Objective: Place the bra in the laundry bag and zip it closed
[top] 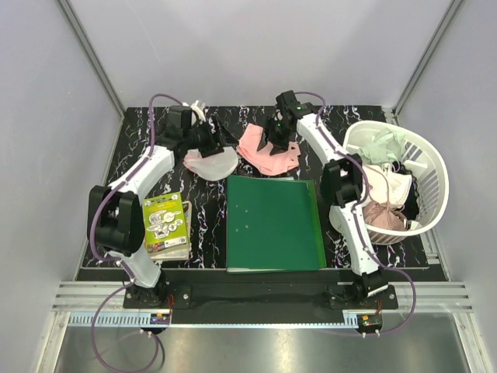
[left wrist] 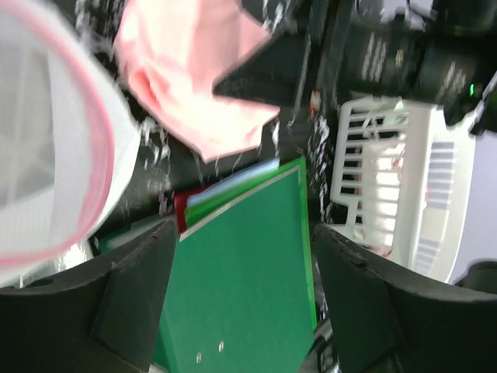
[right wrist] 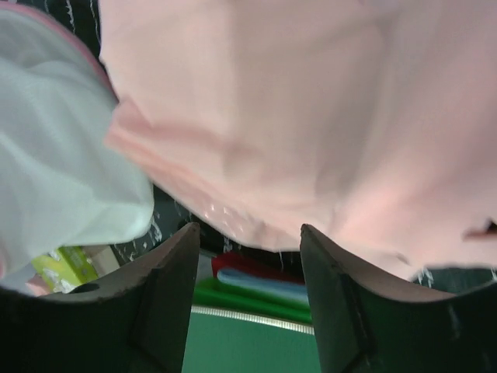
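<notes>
**Getting a sound hold on the bra beside the bag**

Black fingers (right wrist: 167, 295) of the right pincer (right wrist: 248, 233) are filling the bottom of its wrist view. They are standing well apart with nothing between them. Just beyond their tips the pink bra (right wrist: 311, 116) is lying crumpled on the desk (top: 208, 229), behind the green binder (top: 274, 223). Over on the left, the other pincer (left wrist: 245, 229) is also gaping and gripping nothing. It is hovering beside the white mesh laundry bag (left wrist: 46, 140), whose pink rim is showing at the edge of its view. Bag and bra are sitting close side by side; whether they are touching, I cannot tell.

The right pincer has just let go of the bra and is moving away. For any new hold, it should be closing on a bunched fold or cup edge, not a lone strap, so the garment is lifting as one. Meanwhile the left should be pinching the pink rim and holding the mouth open toward the bra. A trailing strap risks catching in the zip.
</notes>
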### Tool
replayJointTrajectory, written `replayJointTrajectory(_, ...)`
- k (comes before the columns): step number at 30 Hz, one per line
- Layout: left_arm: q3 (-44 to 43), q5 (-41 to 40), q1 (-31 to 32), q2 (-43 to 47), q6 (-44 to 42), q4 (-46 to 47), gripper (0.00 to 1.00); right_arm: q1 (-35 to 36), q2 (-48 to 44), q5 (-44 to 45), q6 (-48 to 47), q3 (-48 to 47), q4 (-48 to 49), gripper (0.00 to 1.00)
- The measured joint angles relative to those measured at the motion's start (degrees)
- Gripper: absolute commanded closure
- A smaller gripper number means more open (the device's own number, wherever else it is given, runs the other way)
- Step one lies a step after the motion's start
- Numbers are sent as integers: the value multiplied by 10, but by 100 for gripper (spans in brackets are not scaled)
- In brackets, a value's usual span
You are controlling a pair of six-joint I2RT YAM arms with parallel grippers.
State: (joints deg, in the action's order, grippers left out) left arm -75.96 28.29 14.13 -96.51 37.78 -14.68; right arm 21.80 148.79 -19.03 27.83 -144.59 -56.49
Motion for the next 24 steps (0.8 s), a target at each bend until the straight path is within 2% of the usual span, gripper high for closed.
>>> replayJointTrajectory(2, -23, 0, 0, -19, -2, 20, 23, -5, -40, 0, 0, 40, -5, 34)
replayJointTrajectory(4, -56, -3, 1, -46, -6, 42, 24, -12, -90, 1, -2, 90, -2, 27)
replayJointTrajectory(9, -138, -20, 8, -121, -31, 82, 23, -35, -169, 5, -2, 147, 1, 25)
replayJointTrajectory(18, -284, -82, 36, -263, -82, 87, 25, -40, -165, 39, 16, 150, 13, 26)
replayJointTrajectory(24, -348, -120, 40, -341, -67, 47, 25, -26, -165, 66, 23, 162, 16, 26)
